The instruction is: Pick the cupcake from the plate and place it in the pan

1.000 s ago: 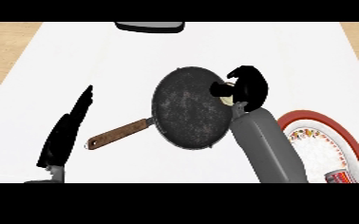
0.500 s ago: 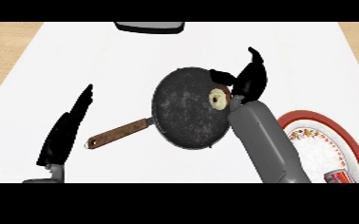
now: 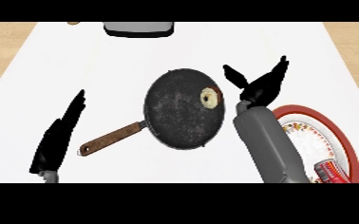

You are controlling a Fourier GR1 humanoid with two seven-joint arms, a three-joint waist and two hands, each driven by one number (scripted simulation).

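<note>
The cupcake (image 3: 210,98), pale with a brown wrapper, lies on its side inside the black pan (image 3: 179,111), near the pan's right rim. The pan has a brown wooden handle (image 3: 108,140) pointing to the lower left. My right hand (image 3: 261,86) is open just right of the pan, fingers and thumb spread, apart from the cupcake. The red-rimmed patterned plate (image 3: 308,130) sits at the lower right, partly hidden by my right forearm. My left hand (image 3: 60,137) rests open at the lower left, fingers straight.
A dark grey appliance edge (image 3: 138,29) shows at the counter's back. A small red and white object (image 3: 335,172) lies on the plate's lower part. Wooden floor shows past the counter's left and right edges.
The right hand let go of the cupcake, opened its fingers and drew back to the right of the pan. The cupcake now lies in the pan. The left hand stayed still.
</note>
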